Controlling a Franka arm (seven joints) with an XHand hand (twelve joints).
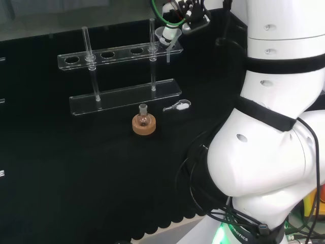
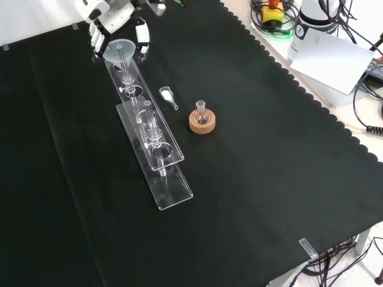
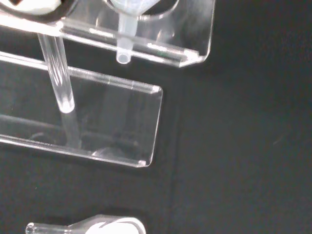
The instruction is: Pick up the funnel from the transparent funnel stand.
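Note:
The clear funnel (image 2: 120, 46) sits in the end hole of the transparent funnel stand (image 2: 157, 156), its stem (image 3: 124, 47) hanging through the top shelf (image 3: 194, 30). In the head view the funnel (image 1: 166, 35) is at the right end of the stand (image 1: 122, 96). My hand (image 2: 112, 19) hovers just over it, with fingers (image 2: 142, 43) reaching down on both sides of the rim. Small gaps show between the fingers and the rim, and I cannot tell whether any finger touches. The hand (image 1: 189, 14) is at the head view's top.
A small round flask on a cork ring (image 2: 201, 121) stands beside the stand, also seen as the flask (image 1: 144, 122) in the head view. A small clear glass piece (image 2: 168, 95) lies between them on the cloth. Cables and boxes lie past the cloth's scalloped edge (image 2: 287, 66).

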